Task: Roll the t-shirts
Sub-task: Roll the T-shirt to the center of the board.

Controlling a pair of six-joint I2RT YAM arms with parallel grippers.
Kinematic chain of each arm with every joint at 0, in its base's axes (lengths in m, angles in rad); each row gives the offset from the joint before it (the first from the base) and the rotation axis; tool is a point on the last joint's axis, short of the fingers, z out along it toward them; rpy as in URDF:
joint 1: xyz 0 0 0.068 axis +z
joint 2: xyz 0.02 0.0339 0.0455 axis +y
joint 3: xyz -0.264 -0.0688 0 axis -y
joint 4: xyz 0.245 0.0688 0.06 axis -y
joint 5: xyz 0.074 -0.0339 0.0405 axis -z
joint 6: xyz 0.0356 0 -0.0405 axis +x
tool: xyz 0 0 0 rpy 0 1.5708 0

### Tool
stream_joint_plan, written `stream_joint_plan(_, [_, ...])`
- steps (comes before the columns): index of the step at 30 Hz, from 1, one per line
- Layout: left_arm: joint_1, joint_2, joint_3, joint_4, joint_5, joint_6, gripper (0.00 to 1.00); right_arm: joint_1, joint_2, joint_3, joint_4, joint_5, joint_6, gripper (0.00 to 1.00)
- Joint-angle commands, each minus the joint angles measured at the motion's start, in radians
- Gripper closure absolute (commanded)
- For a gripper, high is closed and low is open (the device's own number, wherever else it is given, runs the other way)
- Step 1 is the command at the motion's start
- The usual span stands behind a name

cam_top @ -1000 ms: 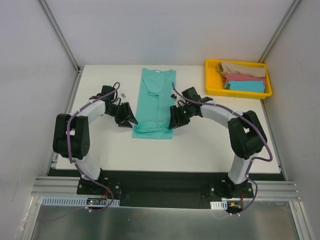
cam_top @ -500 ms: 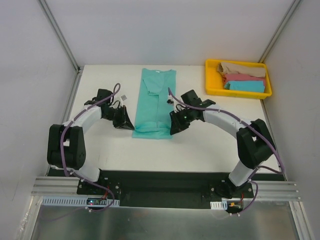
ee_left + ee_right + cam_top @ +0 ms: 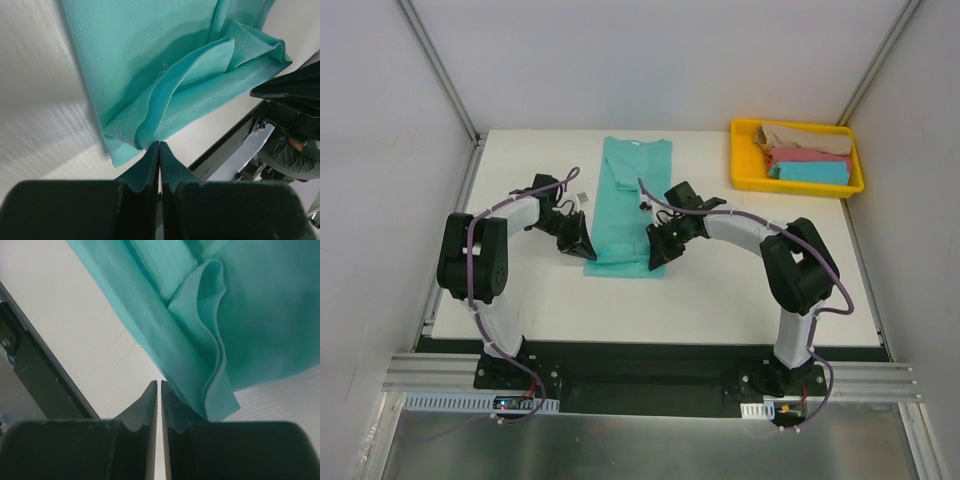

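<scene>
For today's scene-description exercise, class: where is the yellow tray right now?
Seen from above, the yellow tray sits at the far right corner of the table, right of the spread-out green t-shirt, holding a tan shirt, pink shirt and blue shirt.

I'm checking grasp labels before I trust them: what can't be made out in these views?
- Left wrist view: whether the left pincer pinches the hem of the teal t-shirt; its shut tips cover the contact.
- Right wrist view: the same for the right pincer; the hem runs behind one finger.
- Top view: whether the tan t-shirt, pink t-shirt and sky-blue t-shirt in the yellow tray are rolled; too small.
</scene>
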Motion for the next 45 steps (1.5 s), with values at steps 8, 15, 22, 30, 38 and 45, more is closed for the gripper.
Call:
stream_joint_plan(8, [-0.044,-0.187,0.144,0.094,0.002,0.110,0.96,-0.098,0.157,0.217,0.069,0.047,0.051,0.93])
stream_joint_plan(15, [-0.272,-0.249,0.047,0.054,0.004,0.636,0.79,-0.126,0.185,0.252,0.069,-0.005,0.052,0.86])
stream_joint_plan(22, [-0.348,-0.274,-0.063,0.051,-0.106,1.022,0.59,-0.171,0.093,0.239,0.056,0.014,0.052,0.70])
stream_joint_plan(30, [-0.400,-0.269,-0.142,0.051,-0.177,1.227,0.55,-0.256,-0.041,0.211,-0.002,0.113,-0.039,0.54])
stream_joint_plan(38, [-0.440,-0.228,-0.269,0.193,-0.364,1.357,0.58,-0.322,-0.223,0.225,-0.074,0.188,-0.154,0.47])
stream_joint_plan(45, [-0.448,-0.174,-0.274,0.249,-0.453,1.314,0.73,-0.322,-0.381,0.180,-0.106,0.209,-0.288,0.47])
